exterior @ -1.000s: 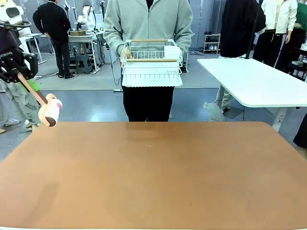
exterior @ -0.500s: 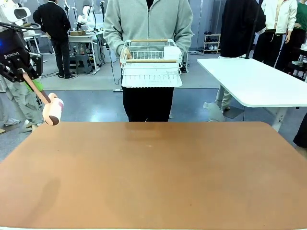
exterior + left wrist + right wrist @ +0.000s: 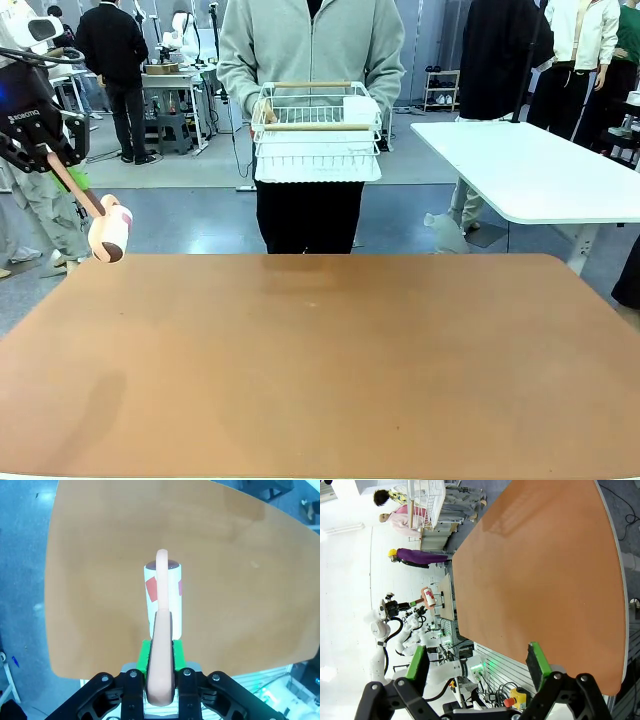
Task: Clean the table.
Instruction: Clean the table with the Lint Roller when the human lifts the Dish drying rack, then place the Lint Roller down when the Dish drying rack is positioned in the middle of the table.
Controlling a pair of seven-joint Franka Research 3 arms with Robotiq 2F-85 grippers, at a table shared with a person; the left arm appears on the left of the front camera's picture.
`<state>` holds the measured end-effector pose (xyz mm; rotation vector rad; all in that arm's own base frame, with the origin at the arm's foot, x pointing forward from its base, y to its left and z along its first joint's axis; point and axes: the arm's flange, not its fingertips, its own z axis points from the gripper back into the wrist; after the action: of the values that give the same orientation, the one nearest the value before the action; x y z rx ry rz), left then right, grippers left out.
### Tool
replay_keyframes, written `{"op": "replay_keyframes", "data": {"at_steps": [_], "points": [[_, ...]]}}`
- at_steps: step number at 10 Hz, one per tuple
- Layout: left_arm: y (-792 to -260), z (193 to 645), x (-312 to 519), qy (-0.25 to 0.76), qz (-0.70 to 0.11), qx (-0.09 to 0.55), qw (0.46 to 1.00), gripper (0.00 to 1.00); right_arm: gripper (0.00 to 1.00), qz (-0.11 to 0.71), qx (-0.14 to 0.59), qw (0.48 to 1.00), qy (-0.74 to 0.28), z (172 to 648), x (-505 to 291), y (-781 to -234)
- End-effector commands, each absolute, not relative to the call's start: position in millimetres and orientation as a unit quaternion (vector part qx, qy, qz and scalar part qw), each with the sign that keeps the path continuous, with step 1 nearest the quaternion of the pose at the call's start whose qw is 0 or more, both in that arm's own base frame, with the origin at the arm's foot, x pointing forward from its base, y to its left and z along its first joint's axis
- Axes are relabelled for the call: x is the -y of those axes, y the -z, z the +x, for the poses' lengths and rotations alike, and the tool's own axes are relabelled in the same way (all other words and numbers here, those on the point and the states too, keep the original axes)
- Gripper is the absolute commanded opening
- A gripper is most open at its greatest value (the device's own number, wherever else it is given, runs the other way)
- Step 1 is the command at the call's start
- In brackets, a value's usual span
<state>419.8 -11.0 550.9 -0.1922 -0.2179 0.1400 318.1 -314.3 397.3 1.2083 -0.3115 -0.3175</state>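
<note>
The left gripper (image 3: 66, 176) is closed on the peach handle of a lint roller (image 3: 109, 231), and in the left wrist view its green pads (image 3: 144, 656) press the handle from both sides. This gripper stands high at the left edge of the front view, tilted, so the handle runs down and to the right and the white roll with red marks hangs at its low end. We see the arm behind it only partly, because the picture's edge cuts it. From the wrist, the roll lies over the table (image 3: 240, 580), near one of its edges. In the front view it seems to be above the far left corner of the table, not touching it, but we cannot be sure of the gap.

The right gripper (image 3: 477, 662) is open, its two fingers well apart, and it looks along the bare brown top from beyond one edge.

At the far side a person holds a white wire dish rack (image 3: 316, 130) at chest height, beyond the table. The rack hides most of the person's hands.
</note>
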Motion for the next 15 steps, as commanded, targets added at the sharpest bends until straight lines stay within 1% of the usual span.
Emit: {"op": "replay_keyframes", "data": {"at_steps": [1, 15], "points": [[-551.7, 419.1, 8.7, -0.059, -0.099, 0.111, 0.987, 0.21, 1.0, 0.56, 0.14, 0.802, 0.155, 316.8, 314.1, -402.3], [-551.7, 419.1, 8.7, -0.059, -0.099, 0.111, 0.987, 0.21, 1.0, 0.56, 0.14, 0.802, 0.155, 316.8, 314.1, -402.3]]}}
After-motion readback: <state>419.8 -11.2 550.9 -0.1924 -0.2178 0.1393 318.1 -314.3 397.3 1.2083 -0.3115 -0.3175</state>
